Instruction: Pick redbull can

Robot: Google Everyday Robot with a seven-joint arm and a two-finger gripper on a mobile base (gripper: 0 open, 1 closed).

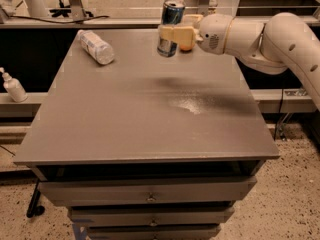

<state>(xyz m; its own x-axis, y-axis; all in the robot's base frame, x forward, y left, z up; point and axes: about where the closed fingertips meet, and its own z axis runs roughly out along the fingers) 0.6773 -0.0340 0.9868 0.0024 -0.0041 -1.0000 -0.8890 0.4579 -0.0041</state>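
The redbull can (172, 13) is a slim blue and silver can with a silver top rim. It hangs in the air above the far middle of the grey table (145, 114), slightly tilted. My gripper (170, 34) reaches in from the right on a white arm and is shut on the can's middle, its yellowish fingers (176, 35) wrapped around it. The can's lower part (166, 48) shows below the fingers, clear of the tabletop.
A clear plastic bottle (96, 46) lies on its side at the table's far left. A small white pump bottle (13, 86) stands on a lower ledge to the left. Drawers (150, 196) sit under the table's front edge.
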